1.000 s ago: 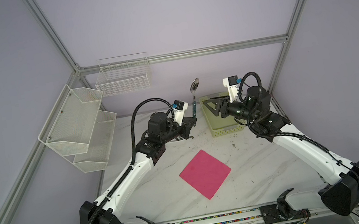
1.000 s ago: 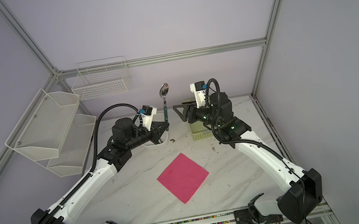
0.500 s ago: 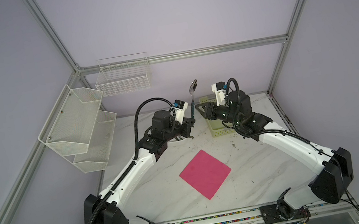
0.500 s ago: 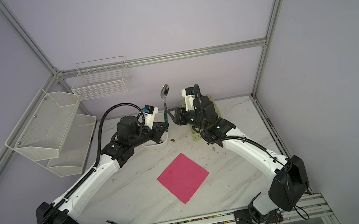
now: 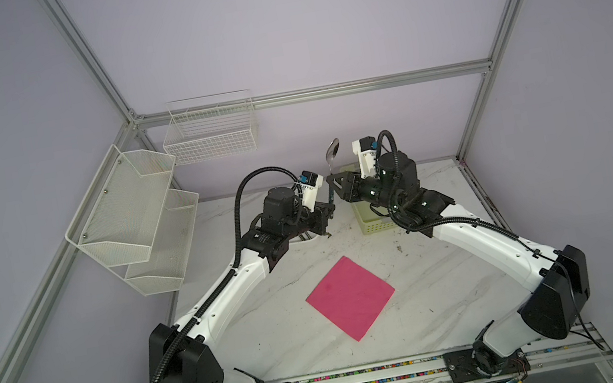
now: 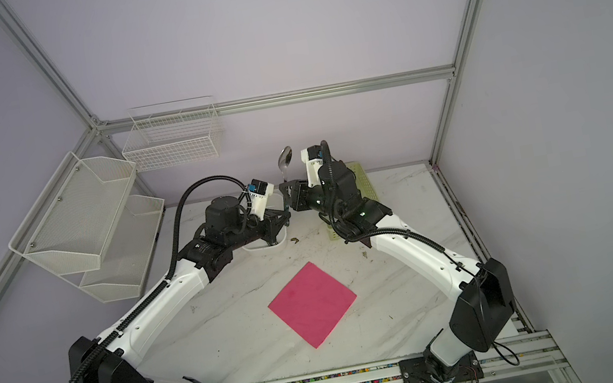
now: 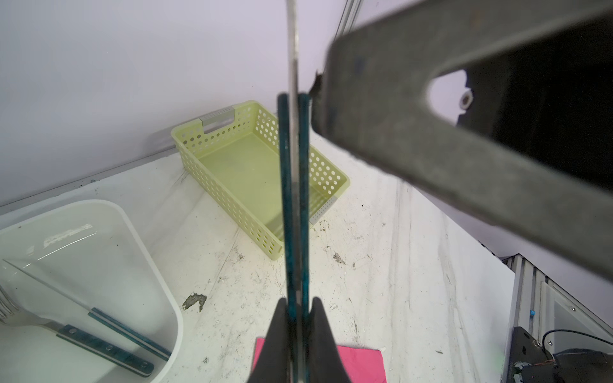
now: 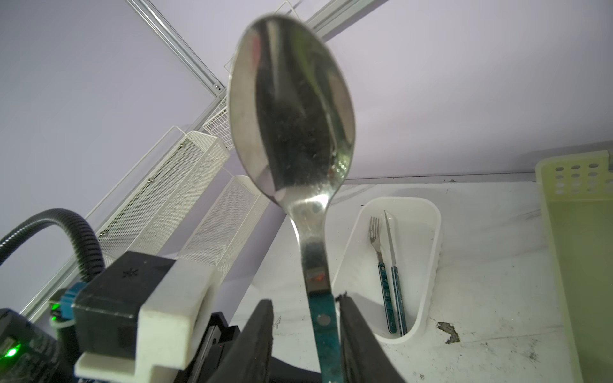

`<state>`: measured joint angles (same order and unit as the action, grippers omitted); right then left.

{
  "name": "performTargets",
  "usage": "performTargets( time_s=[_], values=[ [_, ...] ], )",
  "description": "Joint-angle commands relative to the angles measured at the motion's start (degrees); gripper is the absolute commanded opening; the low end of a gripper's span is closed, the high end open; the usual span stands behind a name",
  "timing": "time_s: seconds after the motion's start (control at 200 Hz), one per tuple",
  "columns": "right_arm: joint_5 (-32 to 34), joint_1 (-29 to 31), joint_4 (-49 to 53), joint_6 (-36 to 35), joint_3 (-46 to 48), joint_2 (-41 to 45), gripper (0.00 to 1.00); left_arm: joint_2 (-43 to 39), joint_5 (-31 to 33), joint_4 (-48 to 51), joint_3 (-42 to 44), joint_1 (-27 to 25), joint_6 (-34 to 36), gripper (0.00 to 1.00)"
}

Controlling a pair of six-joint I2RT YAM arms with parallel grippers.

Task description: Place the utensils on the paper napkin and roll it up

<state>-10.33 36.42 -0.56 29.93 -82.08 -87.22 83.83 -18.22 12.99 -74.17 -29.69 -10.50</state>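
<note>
Left wrist view: the left gripper [image 7: 297, 310] is seen clamped on the lower end of the spoon [image 7: 294, 199], its two black fingers pressed tight against the teal handle. The spoon is held upright, bowl on top, above the back of the table [image 5: 278, 332] in both top views [image 5: 332, 151] [image 6: 285, 158]. The right gripper [image 8: 304, 300] is set around the same handle higher up, just below the metal neck. Its jaws are parted: one finger [image 8: 348, 318] is seen against the handle or just beside it, and a clear gap is left between the handle and the opposite finger [image 8: 263, 325]. The handle is not pinched by this gripper.

The paper napkin [image 5: 351, 298] [image 6: 312, 304] is laid flat on the table, corner toward the camera, in front of both grippers and well apart from them. The fork [image 8: 378, 252] is left lying beside a knife [image 8: 390, 245] in the white tub [image 8: 428, 265]. A green basket [image 7: 199, 159] is seen beside the tub.
</note>
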Motion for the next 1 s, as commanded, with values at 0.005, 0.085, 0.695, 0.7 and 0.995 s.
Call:
performTargets(
  time_s=[0.005,0.085,0.695,0.7,0.995],
  values=[
    [2.19,0.4,0.71,1.3,-1.51,-0.82,0.36,-1.29,-0.72,-2.32,-5.47,0.16,-0.37,0.0],
    [2.85,0.4,0.87,2.01,-1.03,-0.91,0.35,-1.42,-0.6,-2.15,-5.6,0.16,-0.39,0.0],
    [-1.19,0.4,-1.32,3.88,-0.18,-1.72,0.22,-1.4,-0.16,-1.31,-6.25,0.16,0.01,0.0],
    [-1.19,0.4,-1.3,3.89,-0.18,-1.68,0.22,-1.39,-0.16,-1.26,-6.25,0.16,0.03,0.0],
    [-0.13,0.41,-0.91,3.99,-0.21,-1.01,0.28,-1.12,2.24,-0.07,-6.68,0.16,-0.22,0.0]
  ],
)
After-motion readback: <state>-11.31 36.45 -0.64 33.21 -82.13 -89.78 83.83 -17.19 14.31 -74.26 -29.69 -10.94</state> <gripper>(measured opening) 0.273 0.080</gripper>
